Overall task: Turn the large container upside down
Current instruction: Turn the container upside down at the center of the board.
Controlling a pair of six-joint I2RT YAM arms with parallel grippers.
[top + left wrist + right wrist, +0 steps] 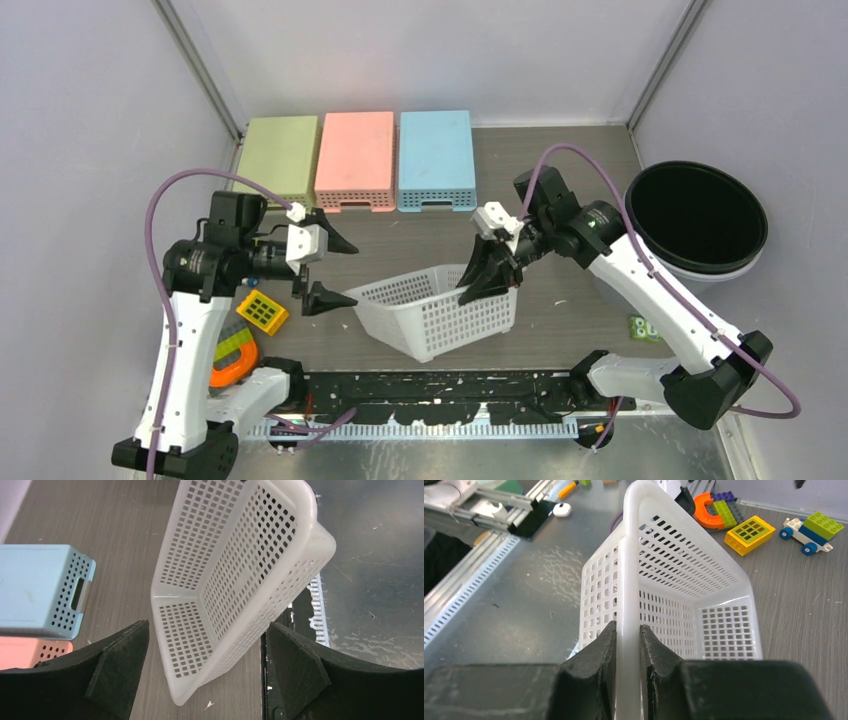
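The large container is a white perforated basket (430,310), tilted above the table in front of the arms. My right gripper (490,280) is shut on the basket's near rim. In the right wrist view its gripper (628,630) pinches the white rim bar of the basket (684,580) between both black fingers. My left gripper (335,270) is open just left of the basket. In the left wrist view the gripper (208,625) has its fingers spread wide. The basket's (235,570) near corner lies between them without touching either finger.
Green (283,155), pink (357,155) and blue (436,155) bins sit upside down along the back. A black round bowl (697,215) stands at the right. Toy bricks (262,312) lie by the left arm. A black rail (440,385) runs along the near edge.
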